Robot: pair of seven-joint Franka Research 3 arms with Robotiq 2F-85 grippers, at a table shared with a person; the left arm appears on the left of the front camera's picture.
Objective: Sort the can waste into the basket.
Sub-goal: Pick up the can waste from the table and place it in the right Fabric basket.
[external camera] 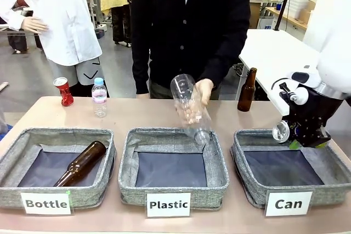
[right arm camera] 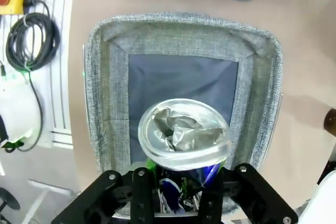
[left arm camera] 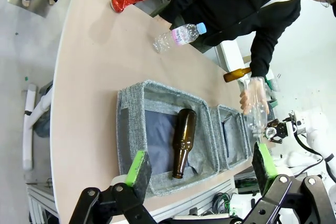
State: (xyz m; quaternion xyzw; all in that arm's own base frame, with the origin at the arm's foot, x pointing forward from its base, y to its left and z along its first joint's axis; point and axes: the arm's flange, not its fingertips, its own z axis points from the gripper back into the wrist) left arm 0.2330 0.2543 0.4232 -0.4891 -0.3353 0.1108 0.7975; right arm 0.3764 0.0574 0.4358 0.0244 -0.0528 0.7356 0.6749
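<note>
Drop step: right pincer (external camera: 308, 142) grasping dark can (external camera: 281, 131) above Can basket (external camera: 253, 186); next needs release; left pincer (left arm camera: 199, 163) released; red can (external camera: 63, 90) far left of basket

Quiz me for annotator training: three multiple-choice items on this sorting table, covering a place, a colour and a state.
1. Where does the lying brown glass bottle rest?
A. Bottle basket
B. Plastic basket
C. Can basket
2. The crushed can standing on the table is?
A. blue
B. red
C. green
3. The left gripper is?
A. open, empty
B. shut on a bottle
C. shut on a can
Answers: A, it lies inside that basket; B, its body is red; A, its green pads stand wide apart with nothing between.
</note>
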